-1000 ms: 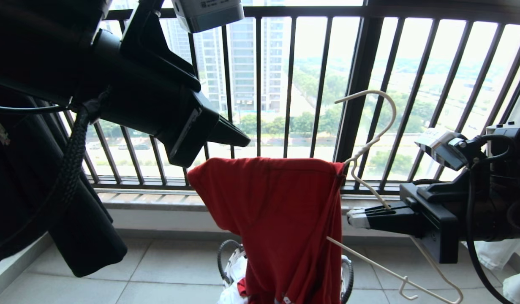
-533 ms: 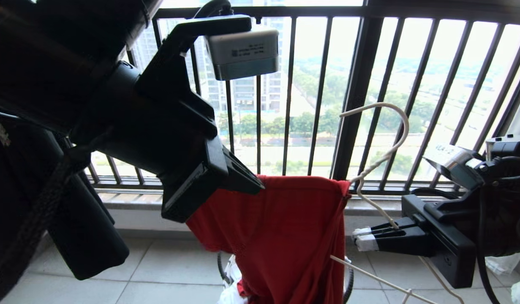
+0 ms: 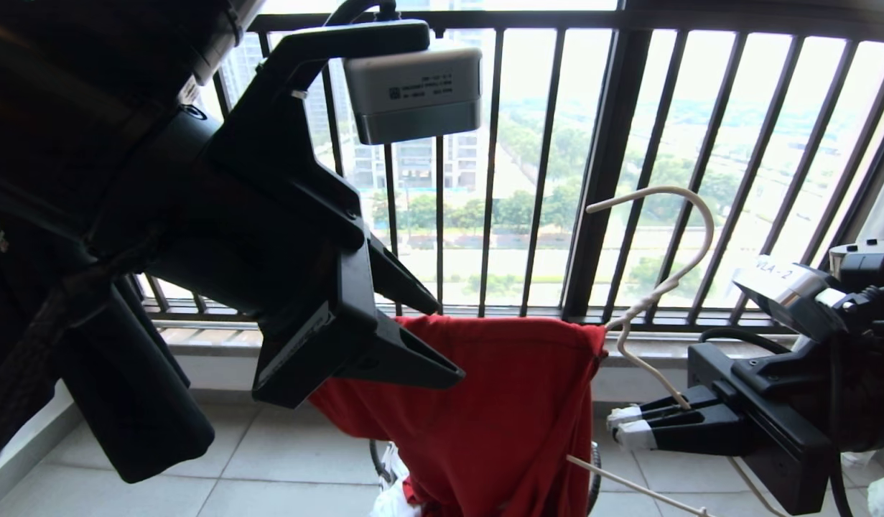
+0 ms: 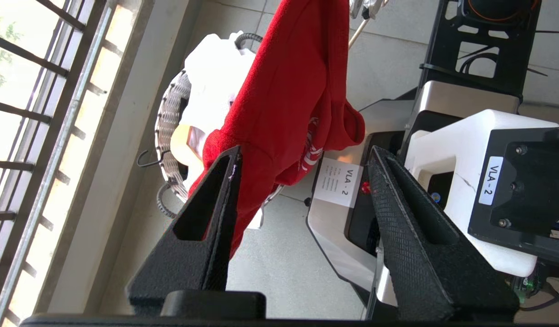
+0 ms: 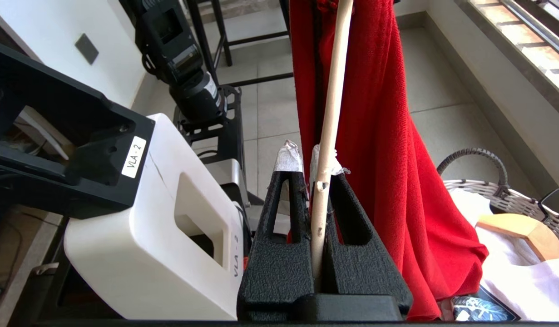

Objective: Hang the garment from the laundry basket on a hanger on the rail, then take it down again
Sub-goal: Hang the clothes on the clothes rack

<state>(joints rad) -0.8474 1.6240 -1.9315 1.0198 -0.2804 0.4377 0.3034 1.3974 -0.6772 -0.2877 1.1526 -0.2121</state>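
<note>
shirt's half on the hanger, nowhere near the rail

right gripper (image 3: 623, 425) clamped on the hanger (image 3: 664, 287), left gripper (image 3: 449, 341) spread apart beside the red shirt (image 3: 499, 416), which drapes one hanger arm above the basket (image 4: 170, 113). hanging and taking down both left.

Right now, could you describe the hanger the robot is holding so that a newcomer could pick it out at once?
Start at the black railing before the window. In front of it hangs the red T-shirt, and the hanger rises at its right edge, clamped in the right gripper. It is thin off-white wire with a twisted neck, unlike the thick wooden hanger in the basket.
</note>
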